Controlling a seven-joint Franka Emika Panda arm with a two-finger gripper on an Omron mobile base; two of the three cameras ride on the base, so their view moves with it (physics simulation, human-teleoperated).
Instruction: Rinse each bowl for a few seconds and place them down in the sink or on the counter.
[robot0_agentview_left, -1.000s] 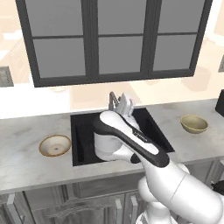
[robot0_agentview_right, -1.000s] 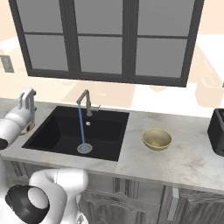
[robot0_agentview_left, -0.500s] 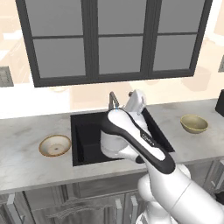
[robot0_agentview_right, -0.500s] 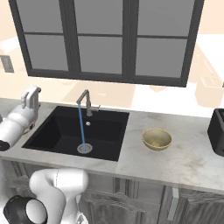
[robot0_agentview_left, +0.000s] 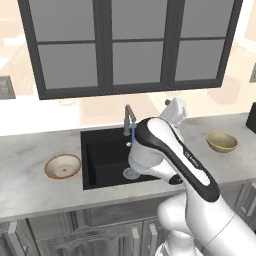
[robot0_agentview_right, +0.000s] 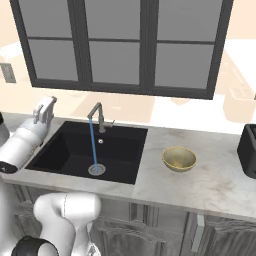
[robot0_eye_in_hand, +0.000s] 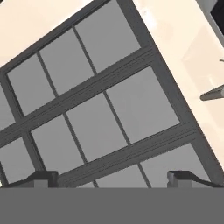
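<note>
- The counter (robot0_agentview_left: 30, 195) runs across the lower half of the left base view as a long pale marbled band, its long axis going left to right; it sits where it did a second ago.
- The window (robot0_eye_in_hand: 109, 109) with dark frame takes up the hand view, tilted so its bars slope from lower left to upper right.
- The arm has swung since a second ago: in the left base view its hand has risen from just above the sink to the centre right of the frame, and in the right base view it has climbed a little along the left edge.
- The sink (robot0_agentview_right: 75, 150) lies in the centre left of the right base view, a black rectangle with its long side along the counter. A thin blue stream falls from the faucet (robot0_agentview_right: 97, 115) straight down to the drain (robot0_agentview_right: 96, 170), as it did in the earlier frames.
- The claw (robot0_eye_in_hand: 111, 177) points up at the window, its two dark tips standing wide apart at the bottom of the hand view with nothing between them.
- The olive-yellow bowl (robot0_agentview_right: 179, 159) stands upright, mouth up, on the counter right of the sink, at centre right of the right base view, unmoved.
- The tan-rimmed bowl (robot0_agentview_left: 63, 166) rests mouth up on the counter, left of the sink in the left base view, also unmoved.
</note>
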